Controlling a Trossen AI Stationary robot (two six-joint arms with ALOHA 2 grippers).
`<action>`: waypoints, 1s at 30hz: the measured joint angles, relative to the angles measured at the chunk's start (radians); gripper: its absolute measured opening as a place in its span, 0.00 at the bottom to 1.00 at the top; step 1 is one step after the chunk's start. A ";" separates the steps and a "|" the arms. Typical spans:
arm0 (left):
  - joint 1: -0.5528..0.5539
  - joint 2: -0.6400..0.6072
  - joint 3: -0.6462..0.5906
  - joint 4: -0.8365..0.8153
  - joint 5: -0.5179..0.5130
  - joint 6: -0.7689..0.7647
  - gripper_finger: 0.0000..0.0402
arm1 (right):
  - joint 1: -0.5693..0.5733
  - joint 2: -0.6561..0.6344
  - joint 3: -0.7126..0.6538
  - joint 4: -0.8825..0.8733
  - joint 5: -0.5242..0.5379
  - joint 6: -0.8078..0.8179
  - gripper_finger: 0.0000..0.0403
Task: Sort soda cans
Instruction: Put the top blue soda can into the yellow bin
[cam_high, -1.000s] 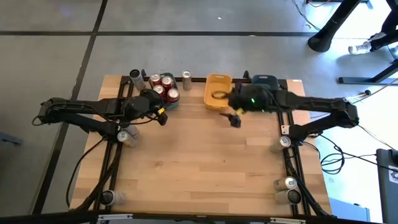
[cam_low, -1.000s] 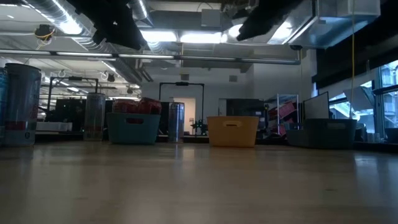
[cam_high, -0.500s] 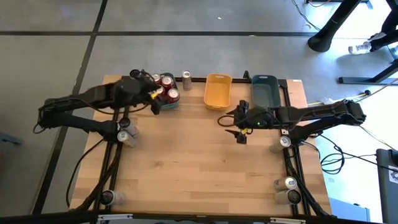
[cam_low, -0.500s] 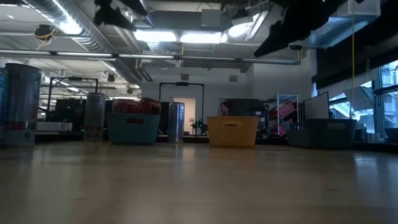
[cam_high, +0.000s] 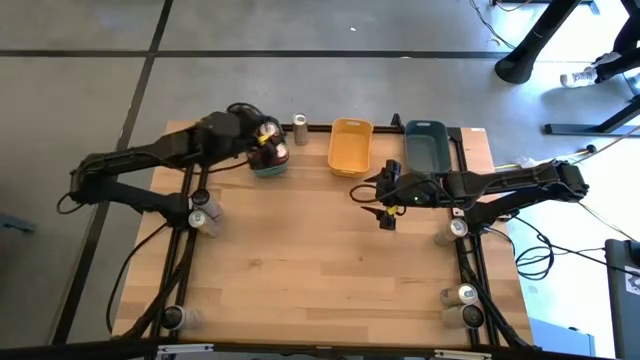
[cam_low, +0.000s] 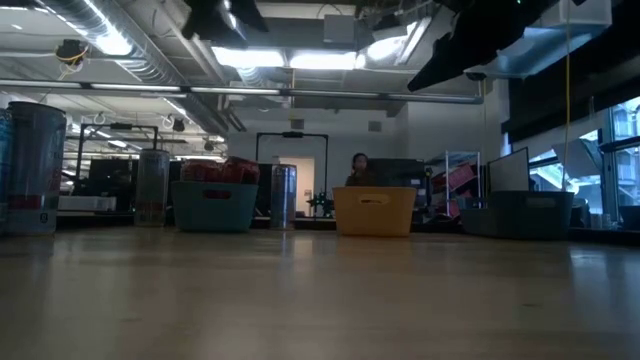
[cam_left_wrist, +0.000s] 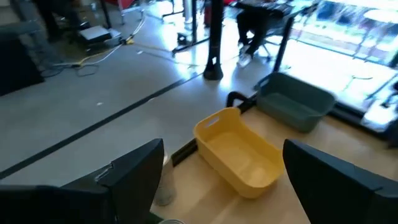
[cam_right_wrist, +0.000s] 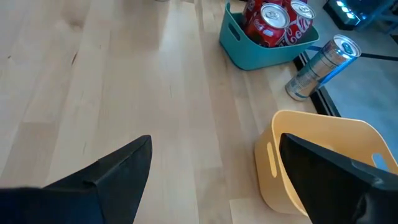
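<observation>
High view: left tool sits over the teal tray of red cans at the far edge, fingers wide, empty. Right tool hangs over the bench near the yellow tray, fingers wide, empty.

— What does the left arm's camera see past its own hand?

— Two dark fingers, spread wide with nothing between them. Beyond them a yellow tray sits on the wooden surface, open side up.

— Anything near it?

— A grey-blue tray at about two o'clock from the yellow one, close by but apart. A silver can stands upright at about eight o'clock from the yellow tray, partly hidden by a finger. Further off, grey floor, cables, and a person's legs.
</observation>
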 joint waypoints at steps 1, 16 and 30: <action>0.014 0.021 0.000 0.006 0.000 0.001 0.80 | 0.000 0.000 0.000 0.000 0.005 -0.002 0.87; 0.043 0.006 -0.001 -0.054 0.001 0.048 0.80 | 0.000 0.000 0.000 0.028 -0.072 0.046 0.87; -0.037 -0.211 -0.001 -0.339 -0.004 -0.016 0.80 | -0.304 0.234 0.124 0.365 -0.106 -0.004 0.87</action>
